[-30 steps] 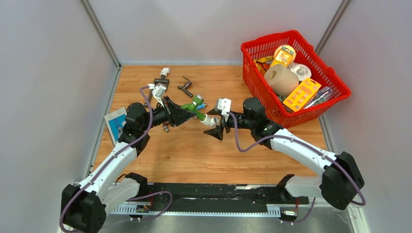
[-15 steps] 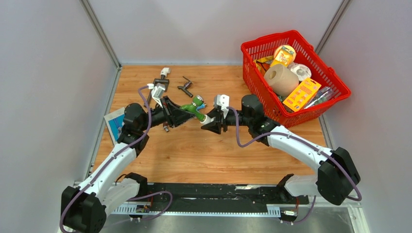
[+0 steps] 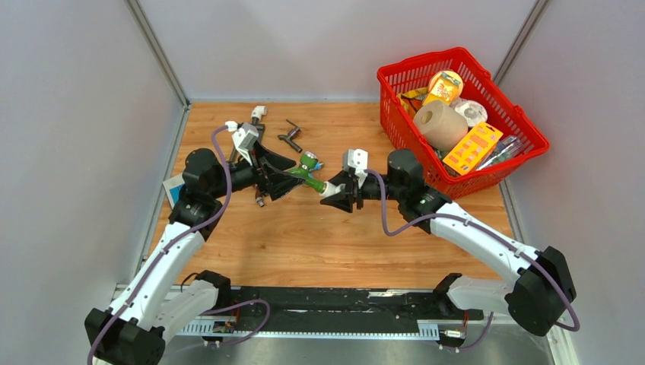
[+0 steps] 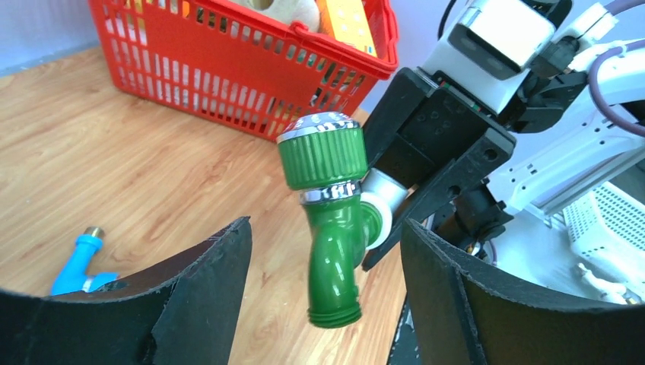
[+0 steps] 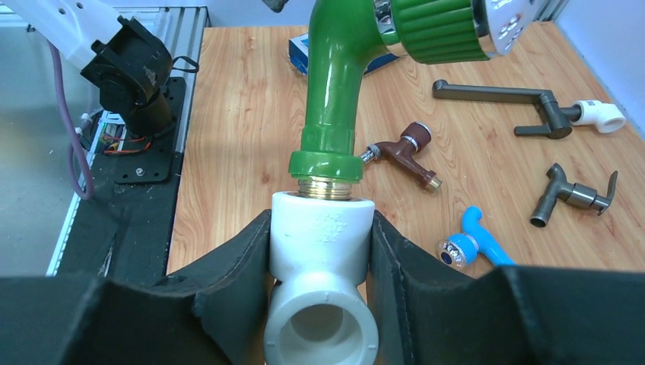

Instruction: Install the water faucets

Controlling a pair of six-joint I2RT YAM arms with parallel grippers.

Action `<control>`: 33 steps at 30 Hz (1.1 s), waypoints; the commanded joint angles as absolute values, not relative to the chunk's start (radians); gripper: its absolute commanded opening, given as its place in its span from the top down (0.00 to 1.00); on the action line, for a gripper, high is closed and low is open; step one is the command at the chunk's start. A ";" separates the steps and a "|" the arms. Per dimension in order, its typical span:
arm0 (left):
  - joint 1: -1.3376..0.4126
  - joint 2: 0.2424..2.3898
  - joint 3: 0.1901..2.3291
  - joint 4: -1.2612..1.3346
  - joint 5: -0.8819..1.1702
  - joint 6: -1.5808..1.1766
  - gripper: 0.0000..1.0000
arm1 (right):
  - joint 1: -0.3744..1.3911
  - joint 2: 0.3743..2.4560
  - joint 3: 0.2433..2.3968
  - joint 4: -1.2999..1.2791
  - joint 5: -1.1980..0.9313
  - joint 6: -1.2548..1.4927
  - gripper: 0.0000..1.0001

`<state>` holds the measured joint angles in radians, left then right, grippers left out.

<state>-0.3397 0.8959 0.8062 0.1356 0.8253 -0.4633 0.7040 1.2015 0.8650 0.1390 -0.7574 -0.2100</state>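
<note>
Green faucet [image 4: 332, 220] on white elbow [image 4: 382, 199]

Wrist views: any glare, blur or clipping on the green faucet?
Left wrist: green faucet sharp, glare on its chrome ring and glossy body; left claw's fingers near-black, no detail. Right wrist: faucet in focus, glare streak on the spout, cap cropped by the top edge; white elbow fitting sharp, not blown out. Top external: even light, no blur.

The left arm [image 3: 161, 266] and right arm [image 3: 481, 236] share one build: smooth white shells between bulky matt black joints. A purple cable [image 3: 379, 217] loops loosely along each. A white camera block [image 3: 354, 160] caps each wrist. The left pincer [image 4: 327, 296] and right pincer [image 5: 319, 296] each have two broad, black, wedge-shaped fingers [image 4: 198, 304].
</note>
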 commanded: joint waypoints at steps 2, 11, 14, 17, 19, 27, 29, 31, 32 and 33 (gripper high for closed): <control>-0.336 0.894 0.876 0.009 0.799 -0.356 0.21 | 0.701 1.151 0.910 0.138 -0.785 -0.210 1.00; -0.336 1.012 0.949 0.052 0.936 -0.505 0.23 | 0.701 1.160 0.917 0.121 -0.784 -0.238 1.00; -0.336 1.032 0.954 0.052 0.945 -0.523 0.26 | 0.703 1.169 0.925 0.118 -0.785 -0.245 1.00; -0.336 1.048 0.954 0.069 0.953 -0.541 0.29 | 0.704 1.190 0.939 0.097 -0.787 -0.264 1.00; -0.339 1.065 0.962 0.066 0.956 -0.551 0.32 | 0.704 1.198 0.946 0.087 -0.785 -0.271 1.00; -0.353 1.123 0.985 0.031 0.997 -0.545 0.48 | 0.724 1.233 0.979 0.026 -0.750 -0.328 1.00; -0.353 1.132 0.986 0.037 1.023 -0.534 0.77 | 0.724 1.239 0.980 0.028 -0.761 -0.313 1.00; -0.353 1.132 0.988 0.022 1.046 -0.483 1.00 | 0.723 1.249 0.989 0.028 -0.764 -0.272 1.00; -0.351 1.132 0.992 0.005 1.060 -0.419 1.00 | 0.716 1.259 0.997 0.022 -0.778 -0.234 1.00; -0.351 1.126 0.994 -0.038 1.071 -0.390 1.00 | 0.701 1.270 1.005 0.017 -0.826 -0.201 1.00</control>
<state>-0.3477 1.1301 0.9455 0.0135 1.0012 -0.5251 0.7147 1.2530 0.9310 -0.0078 -0.7303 -0.2779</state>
